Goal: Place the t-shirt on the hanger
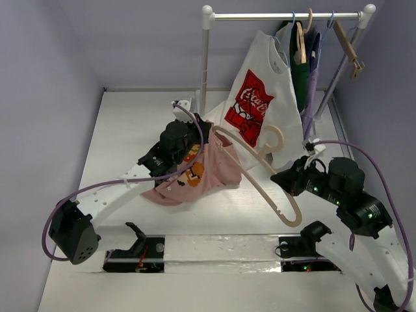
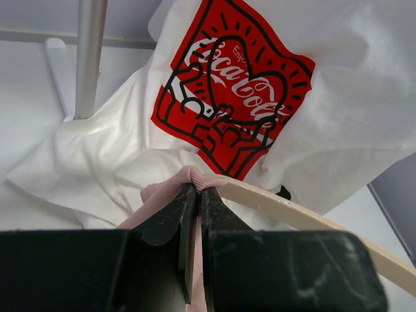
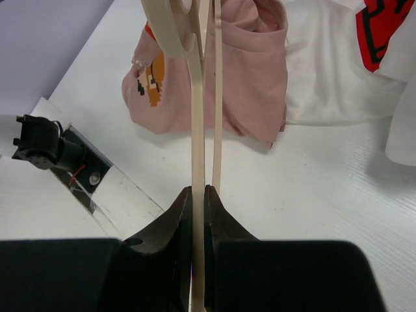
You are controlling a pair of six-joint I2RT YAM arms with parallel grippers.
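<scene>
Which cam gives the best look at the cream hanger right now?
Top external: the hanger shows almost whole, hook and long curve, with one end at the t-shirt. The right wrist view sees it edge-on, a thin bar clamped in the right tool. The left wrist view catches only one curved stretch.

A t-shirt is being shown in dusty pink with an orange-brown pixel figure, a hanger in cream, the other shirt in white with a red logo.
</scene>
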